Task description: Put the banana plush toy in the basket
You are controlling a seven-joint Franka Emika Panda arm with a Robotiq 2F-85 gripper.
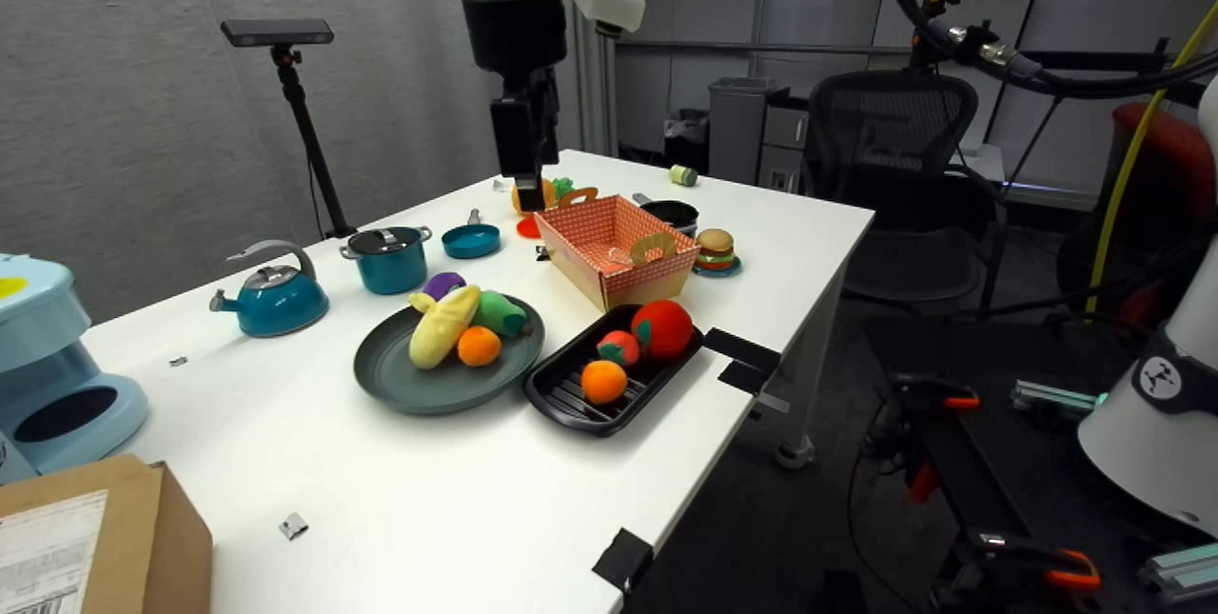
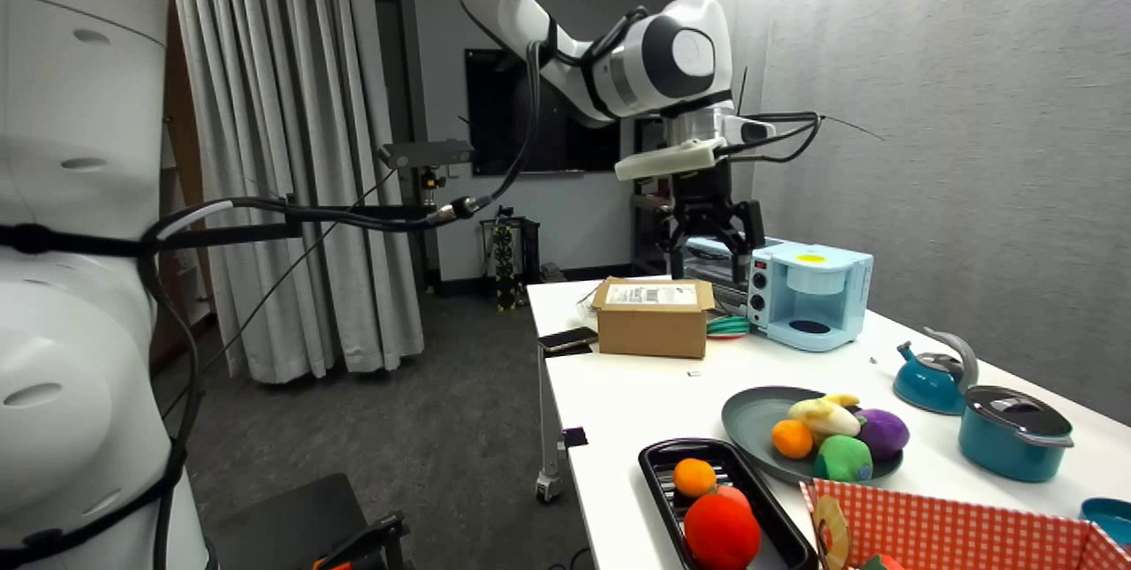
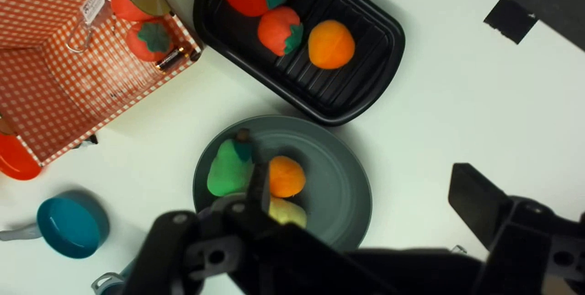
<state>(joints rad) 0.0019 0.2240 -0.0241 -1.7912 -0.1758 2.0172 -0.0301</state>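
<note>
Two fingers [image 3: 477,208] of the pincer [image 3: 363,187] stand wide apart; below, partly hidden by one finger in the wrist view, the banana [image 3: 289,213] lies on a plate [image 3: 340,185] on the bench [image 3: 438,103]. Farther off sits the basket [image 1: 657,288].

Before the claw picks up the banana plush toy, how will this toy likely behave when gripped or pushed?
The banana plush toy looks puffy and matte, so it will probably squeeze softly and be light. Its long, curved shape should rock rather than roll far. A sideways push might roll the small orange close beside it.
</note>
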